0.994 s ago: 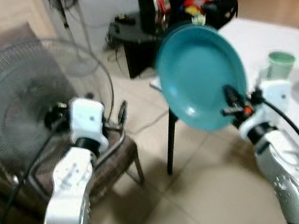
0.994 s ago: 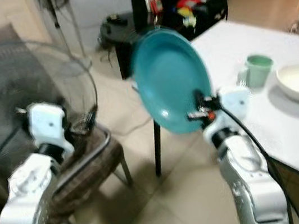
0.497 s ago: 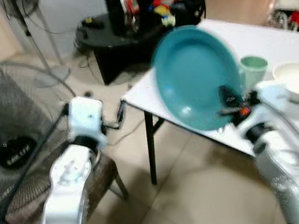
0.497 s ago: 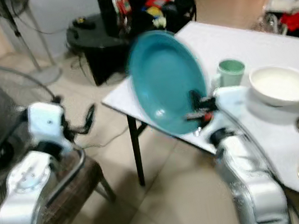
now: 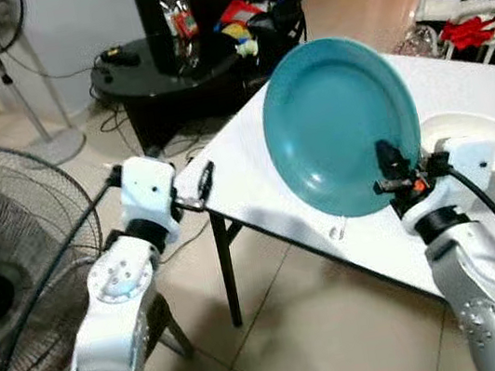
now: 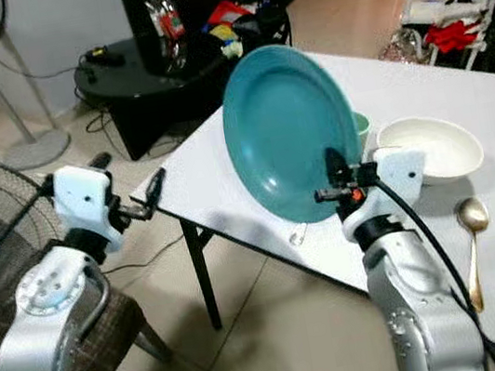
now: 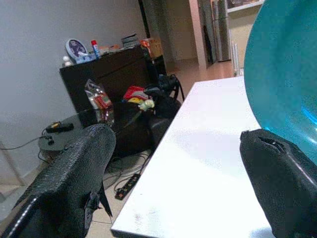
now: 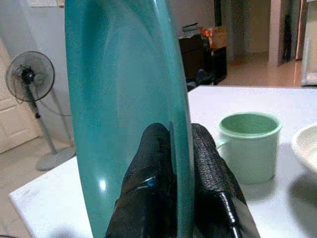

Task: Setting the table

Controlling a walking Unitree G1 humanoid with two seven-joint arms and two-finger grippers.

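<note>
Standing nearly upright, the teal plate is being pinched at its lower rim by the right gripper, likely for carrying, above the white counter beside a mug and bowl. The left gripper is hanging spread and empty.

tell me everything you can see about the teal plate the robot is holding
The teal plate is round, glossy and smooth, with a shallow well and a raised rim, looking like glazed ceramic or plastic. It stands nearly on edge in the air above the white table, face toward the camera. The right gripper pinches its lower rim, one finger on each side. Nothing else touches it; a green mug stands behind it.
</note>
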